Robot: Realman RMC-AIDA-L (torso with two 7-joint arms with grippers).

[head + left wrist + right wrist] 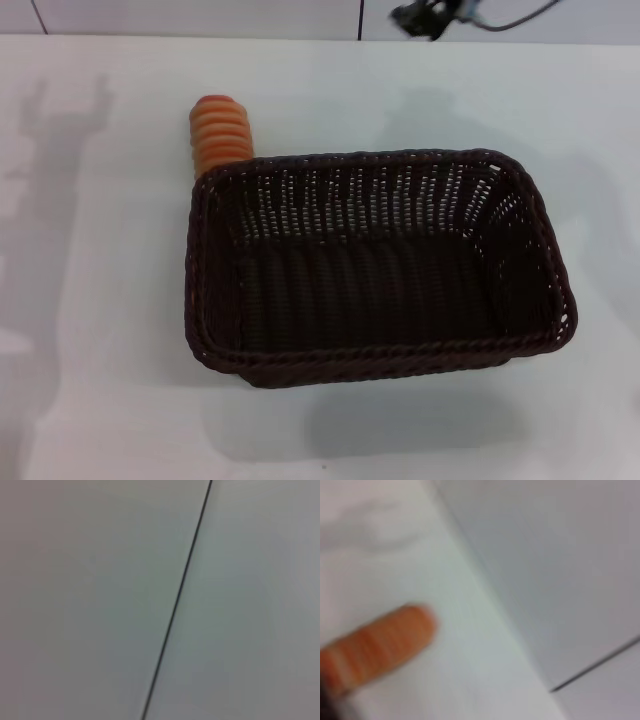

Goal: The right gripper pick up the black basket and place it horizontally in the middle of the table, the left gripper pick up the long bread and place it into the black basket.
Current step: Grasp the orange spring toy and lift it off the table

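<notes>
The black basket (375, 265) lies lengthwise across the middle of the white table (100, 300), open side up and empty. The long bread (219, 132), orange with cream stripes, lies on the table just behind the basket's far left corner, touching or nearly touching the rim. It also shows in the right wrist view (375, 647), blurred. A black part with a grey cable, which looks like the right gripper (428, 16), is at the far edge of the table, well away from the basket. The left gripper is out of view; only an arm shadow falls on the table's left side.
A pale wall with dark panel seams (180, 595) runs behind the table. The table's far edge (300, 38) lies close behind the bread. Bare tabletop surrounds the basket on the left, the right and the front.
</notes>
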